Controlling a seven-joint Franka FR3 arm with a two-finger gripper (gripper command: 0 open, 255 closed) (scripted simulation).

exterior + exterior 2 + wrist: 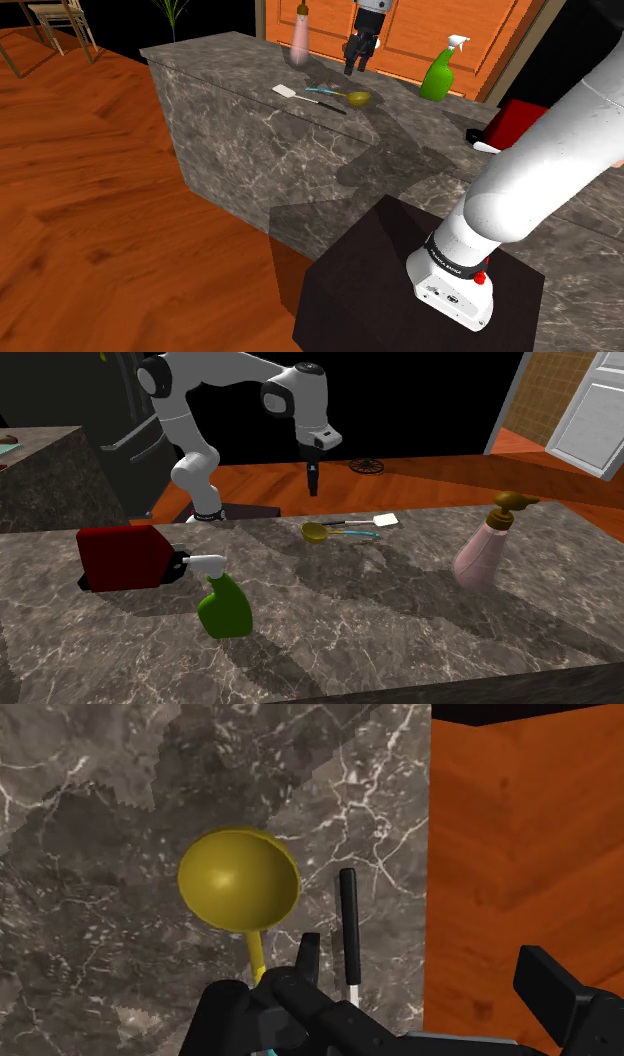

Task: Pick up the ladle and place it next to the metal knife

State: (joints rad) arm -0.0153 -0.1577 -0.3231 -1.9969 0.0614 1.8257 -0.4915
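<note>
Dark veined stone counter (pixel 250 150) over orange plank floor (pixel 80 200), orange panelled doors (pixel 420 30) behind. Lying flat near the counter's floor-side edge: ladle (pixel 240 882) with olive-yellow round bowl and teal handle, hollow upward, untouched. Just beside it, parallel to that edge, spatula (pixel 348 924) with black handle and pale head. Hovering above both, clear of the counter, all-black two-finger gripper (pixel 312 490), fingers spread apart, gripping nothing. Further along the counter, pink pump bottle (pixel 300 40) and green spray bottle (pixel 438 75)

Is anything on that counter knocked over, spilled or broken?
Nothing stands out: the pink pump bottle and green spray bottle stand upright, the ladle and spatula lie flat side by side, and nothing is spilled.
</note>
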